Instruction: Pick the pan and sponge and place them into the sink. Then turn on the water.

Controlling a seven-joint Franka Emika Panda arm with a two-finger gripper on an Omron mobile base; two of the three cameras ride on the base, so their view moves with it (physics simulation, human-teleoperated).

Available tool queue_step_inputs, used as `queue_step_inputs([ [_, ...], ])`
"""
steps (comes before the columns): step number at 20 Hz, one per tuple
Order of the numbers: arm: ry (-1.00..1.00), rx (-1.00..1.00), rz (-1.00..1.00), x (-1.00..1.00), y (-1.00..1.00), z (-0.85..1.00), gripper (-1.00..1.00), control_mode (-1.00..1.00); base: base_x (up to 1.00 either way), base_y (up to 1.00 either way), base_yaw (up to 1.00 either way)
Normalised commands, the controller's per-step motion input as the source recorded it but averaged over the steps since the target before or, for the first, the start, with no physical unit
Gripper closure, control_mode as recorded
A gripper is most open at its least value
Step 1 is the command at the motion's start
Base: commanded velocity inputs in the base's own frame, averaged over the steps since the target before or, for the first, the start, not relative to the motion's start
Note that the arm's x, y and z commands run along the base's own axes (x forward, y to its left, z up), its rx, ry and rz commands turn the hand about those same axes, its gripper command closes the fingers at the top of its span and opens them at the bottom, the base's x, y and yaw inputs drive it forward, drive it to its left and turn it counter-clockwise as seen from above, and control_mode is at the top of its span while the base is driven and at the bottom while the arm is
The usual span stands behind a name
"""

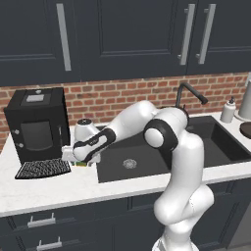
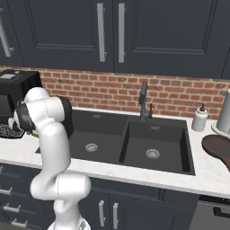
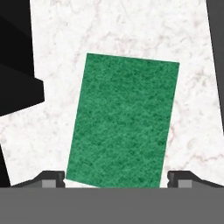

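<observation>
gripper [image 3: 116, 179]: wide, tips either side of the sponge's near edge, holding nothing
sponge [image 3: 123, 120]: flat on white counter [image 3: 131, 26], between coffee machine [image 1: 37, 122] and sink [image 1: 147, 162], green face up
pan [image 2: 218, 148]: far right counter, untouched
step: lining up for grasp, likely descend then close

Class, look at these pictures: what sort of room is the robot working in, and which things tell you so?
A kitchen, rendered: a black double-basin sink with a faucet, dark cabinets above, and a coffee machine on the counter.
</observation>
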Motion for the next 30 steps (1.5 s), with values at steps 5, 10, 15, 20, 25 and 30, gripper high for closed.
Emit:
queue_step_inputs([
  [5,0.00,0.00,-0.01,0.17,0.00,-0.17,-1.00,-1.00,0.00,0.00,0.00],
  [10,0.00,0.00,-0.01,0.16,0.00,-0.17,-1.00,-1.00,0.00,0.00,0.00],
  [15,0.00,0.00,-0.04,0.26,0.03,-0.14,-1.00,-1.00,0.00,0.00,0.00],
  [20,0.01,0.00,-0.07,0.34,0.01,-0.19,-1.00,-1.00,0.00,0.00,0.00],
  [25,0.00,0.01,-0.06,0.33,0.00,-0.23,-1.00,-1.00,0.00,0.00,0.00],
  [30,0.02,0.00,-0.05,0.32,0.00,-0.28,1.00,-1.00,0.00,0.00,0.00],
])
